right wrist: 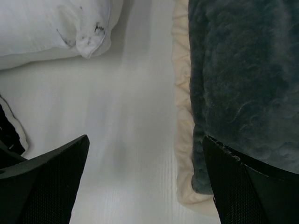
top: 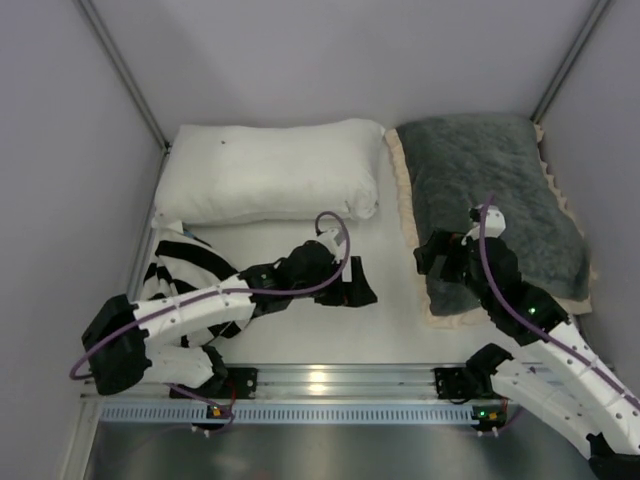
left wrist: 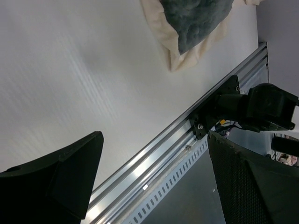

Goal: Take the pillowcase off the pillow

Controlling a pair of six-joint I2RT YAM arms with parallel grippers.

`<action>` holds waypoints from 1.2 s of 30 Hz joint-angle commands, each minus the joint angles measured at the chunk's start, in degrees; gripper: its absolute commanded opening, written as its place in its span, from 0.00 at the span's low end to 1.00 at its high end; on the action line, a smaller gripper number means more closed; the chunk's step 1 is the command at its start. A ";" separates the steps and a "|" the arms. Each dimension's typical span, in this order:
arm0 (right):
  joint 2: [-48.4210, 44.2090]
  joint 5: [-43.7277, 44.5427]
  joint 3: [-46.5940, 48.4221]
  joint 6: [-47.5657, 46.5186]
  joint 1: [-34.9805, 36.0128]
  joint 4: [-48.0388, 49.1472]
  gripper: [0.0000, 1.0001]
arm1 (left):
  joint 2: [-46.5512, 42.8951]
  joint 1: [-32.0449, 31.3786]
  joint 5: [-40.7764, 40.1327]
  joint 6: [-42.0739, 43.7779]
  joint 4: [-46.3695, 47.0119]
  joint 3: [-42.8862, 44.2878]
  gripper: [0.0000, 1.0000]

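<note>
Both pairs of jaws stand released and wide apart, nothing between them: the left gripper (left wrist: 155, 140) hangs over bare table (top: 390, 310) near the middle, and the right gripper (right wrist: 145, 140) hangs at the near left edge of the pillowcase (top: 490, 190), one finger over the white surface and the other over the plush; we cannot tell whether that finger touches the fabric. The table is the largest thing we see, white and faintly ribbed. On its right side the pillowcase lies flat with its dark gray face up and its cream ruffled border (right wrist: 183, 116) showing along the left and near edges; it looks plump, but the pillow itself is hidden from us. On the far left lies a plain white pillow (top: 270, 170), just beside the pillowcase, their ends nearly meeting. At the near left a black-and-white striped cloth (top: 178, 265) lies crumpled, partly under the left arm. Along the near edge runs an aluminium rail (top: 330, 380), with the arm bases bolted to it.
</note>
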 commanded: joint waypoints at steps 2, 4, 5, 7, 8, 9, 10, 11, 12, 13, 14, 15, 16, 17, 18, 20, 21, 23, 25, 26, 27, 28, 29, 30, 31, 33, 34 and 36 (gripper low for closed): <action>-1.77 10.90 10.62 -3.34 0.96 -7.46 0.99 | 13.23 -4.35 -2.62 5.58 9.51 10.25 0.98; -2.83 15.45 12.22 -4.05 0.96 -10.88 1.00 | 18.35 -5.05 -2.01 6.37 12.50 15.68 0.99; -3.61 16.96 13.53 -4.31 0.96 -11.95 0.99 | 21.16 -5.06 -0.52 7.16 13.57 17.72 0.99; -6.16 19.26 14.33 -5.27 0.96 -13.70 0.99 | 30.12 -5.15 1.33 7.96 16.03 24.64 0.99; -8.00 19.87 15.03 -5.28 0.96 -14.24 0.99 | 33.20 -5.15 3.16 8.74 16.30 27.47 0.99; -8.80 20.83 15.47 -5.37 0.88 -14.94 1.00 | 39.06 -5.15 3.62 9.19 16.30 30.19 0.99; -9.42 21.19 15.82 -5.37 0.96 -16.34 0.99 | 41.82 -5.15 3.62 9.54 16.30 35.27 0.99; -10.73 21.46 16.52 -5.19 0.96 -16.87 0.99 | 44.54 -5.15 3.62 10.50 15.87 38.01 0.99; -11.35 21.11 16.88 -5.19 0.96 -17.23 1.00 | 47.18 -5.15 2.49 11.29 14.38 41.00 0.99; -11.79 20.59 17.14 -5.19 0.96 -17.67 0.99 | 51.90 -5.23 1.18 12.08 10.72 43.99 0.99; -12.58 20.15 17.84 -5.11 0.96 -18.28 1.00 | 53.95 -5.15 -0.40 13.40 7.63 49.24 0.99; -12.93 19.27 18.28 -5.10 0.96 -18.55 0.99 | 55.89 -5.23 -2.94 14.19 5.95 51.55 0.99; -13.20 19.17 18.64 -5.28 0.96 -18.81 0.99 | 59.30 -5.15 -4.01 14.81 3.32 53.58 0.99; -13.55 19.26 19.51 -5.28 0.96 -19.60 0.99 | 60.99 -5.15 -4.89 15.42 1.90 55.43 0.99; -13.81 19.35 19.95 -5.98 0.96 -19.69 1.00 | 62.31 -5.15 -5.08 15.52 0.76 58.58 0.99; -14.52 19.70 20.75 -6.86 1.05 -19.78 0.99 | 64.94 -5.15 -5.08 15.00 0.31 59.84 0.99; -14.69 20.66 21.01 -7.56 1.05 -19.87 1.00 | 65.65 -5.15 -4.82 14.64 0.74 60.36 0.99; -14.87 21.63 21.36 -8.35 1.05 -19.87 0.99 | 67.49 -5.15 -3.24 13.85 1.71 60.89 0.98; -14.87 21.99 21.37 -8.80 1.14 -19.87 1.00 | 68.56 -5.15 -2.19 12.89 2.06 61.77 0.95; -14.87 21.81 21.28 -8.71 1.14 -19.87 1.00 | 69.08 -5.15 -1.74 12.62 2.24 61.86 0.94; -14.96 21.38 21.10 -8.62 1.23 -19.95 0.99 | 69.61 -5.15 -1.39 12.27 3.46 61.77 0.92; -14.87 21.11 20.93 -8.45 1.31 -19.87 0.99 | 69.79 -5.15 -0.78 11.57 4.17 61.34 0.88; -14.70 20.76 20.58 -8.27 1.32 -20.04 1.00 | 69.97 -5.23 -0.60 11.39 5.04 61.07 0.74; -14.61 20.23 20.49 -7.83 1.32 -20.04 0.99 | 70.06 -5.15 -0.60 11.13 5.92 60.98 0.64; -14.52 20.05 20.40 -7.57 1.40 -20.39 1.00 | 69.88 -5.06 -0.86 10.17 6.11 60.37 0.49; -14.26 19.27 20.31 -7.13 1.40 -20.57 0.99 | 69.01 -4.88 -1.04 9.98 6.98 59.06 0.14; -14.17 19.09 20.05 -6.95 1.49 -20.74 0.99 | 67.26 -4.71 -1.21 9.72 7.34 56.96 0.04; -13.82 18.65 19.78 -6.43 1.40 -21.01 0.99 | 64.62 -4.71 -2.17 10.07 8.30 53.79 0.00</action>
